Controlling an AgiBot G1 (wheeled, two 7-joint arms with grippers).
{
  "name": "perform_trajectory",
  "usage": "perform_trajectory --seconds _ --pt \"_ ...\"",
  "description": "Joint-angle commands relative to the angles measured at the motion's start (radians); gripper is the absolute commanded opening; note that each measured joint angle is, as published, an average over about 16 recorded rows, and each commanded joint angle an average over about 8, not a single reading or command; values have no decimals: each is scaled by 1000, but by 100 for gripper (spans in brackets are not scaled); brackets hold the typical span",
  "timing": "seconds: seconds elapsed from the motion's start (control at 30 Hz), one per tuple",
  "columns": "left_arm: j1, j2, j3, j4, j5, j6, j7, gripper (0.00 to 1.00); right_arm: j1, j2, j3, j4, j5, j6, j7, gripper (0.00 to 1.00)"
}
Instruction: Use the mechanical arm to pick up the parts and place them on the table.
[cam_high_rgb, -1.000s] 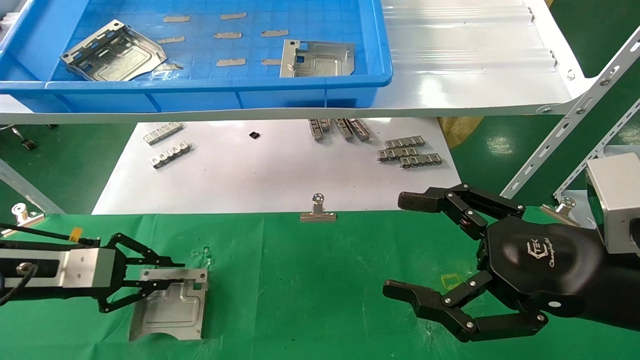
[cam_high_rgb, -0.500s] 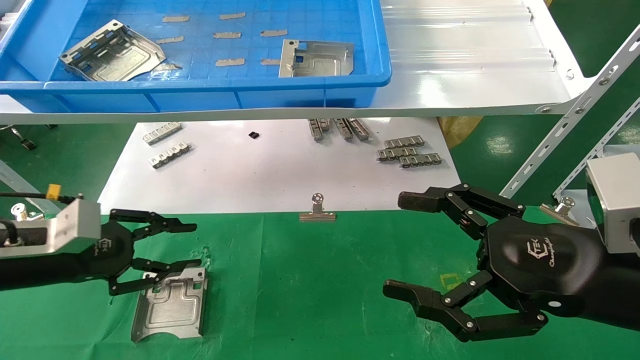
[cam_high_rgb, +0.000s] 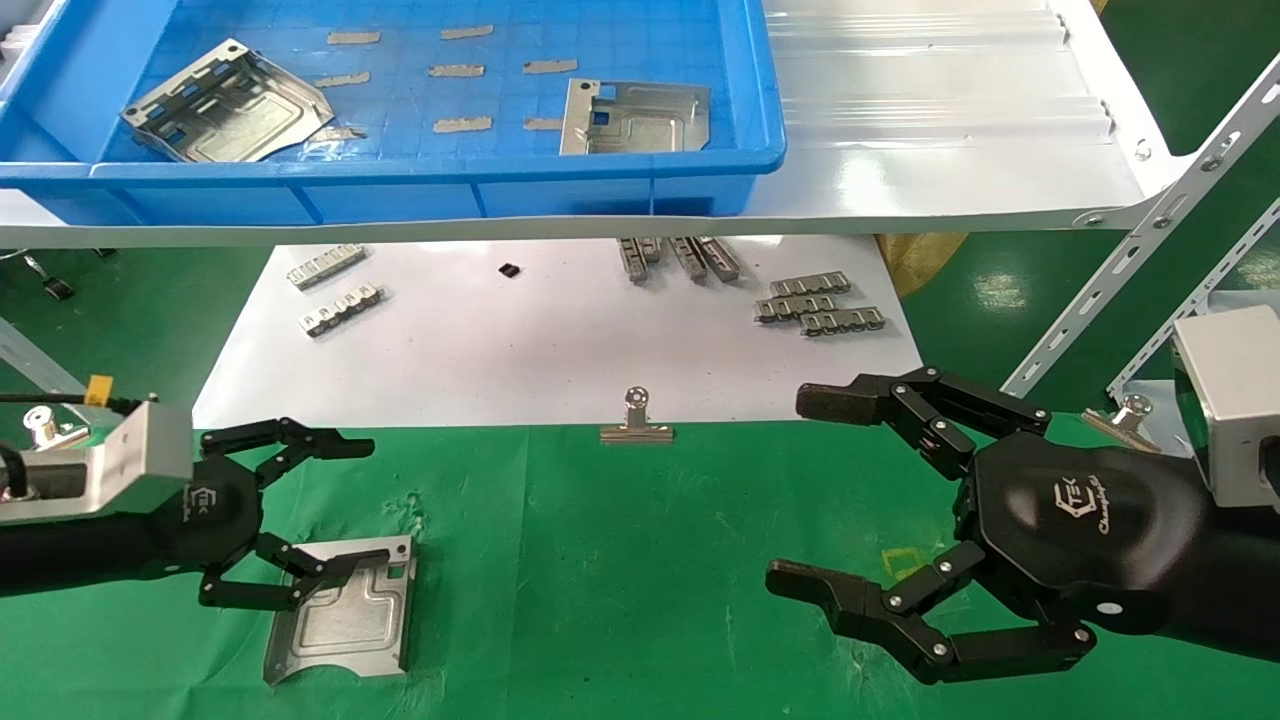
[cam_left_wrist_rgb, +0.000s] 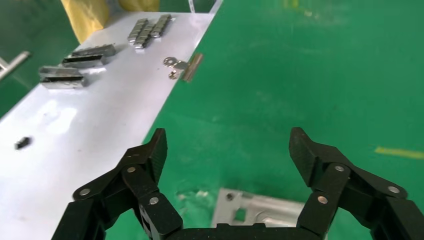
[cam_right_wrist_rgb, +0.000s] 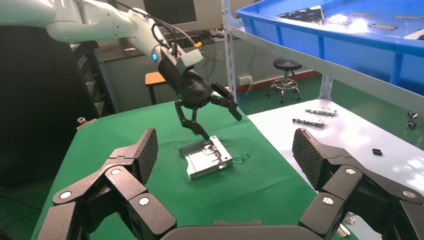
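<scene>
We are holding our left claw (cam_high_rgb: 330, 505) spread wide at the near left of the desk (cam_high_rgb: 620, 560), gripping nothing. One part (cam_high_rgb: 345, 615) is lying flat on the green cloth just below and slightly near of the claw; the claw's lower finger (cam_high_rgb: 300, 572) is reaching over the part's far left corner, though we cannot tell whether it is touching the metal. From the right wrist view the part (cam_right_wrist_rgb: 207, 159) is resting on the cloth directly under the left claw (cam_right_wrist_rgb: 212, 112), whose fingers are hanging above it. In the left wrist view the part's far edge (cam_left_wrist_rgb: 260, 210) is showing between the two spread fingers (cam_left_wrist_rgb: 150, 160).

Two more parts are lying in the blue bin (cam_high_rgb: 760, 120) on the far shelf, one at its left (cam_high_rgb: 225, 102) and one nearer its right (cam_high_rgb: 635, 117).

Our right claw (cam_high_rgb: 800, 490) is hovering released over the near right of the desk, well apart from the part.
</scene>
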Motion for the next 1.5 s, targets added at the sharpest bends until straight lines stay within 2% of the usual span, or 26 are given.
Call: perform_trajectory --seconds 0.03,1.5 --pt "5 -1 -7 -10 -1 -1 -6 100 0 0 0 0 0 0 0 100" --pt "342 -91 -437 -703 -114 -78 -537 100 0 0 0 0 0 0 0 100"
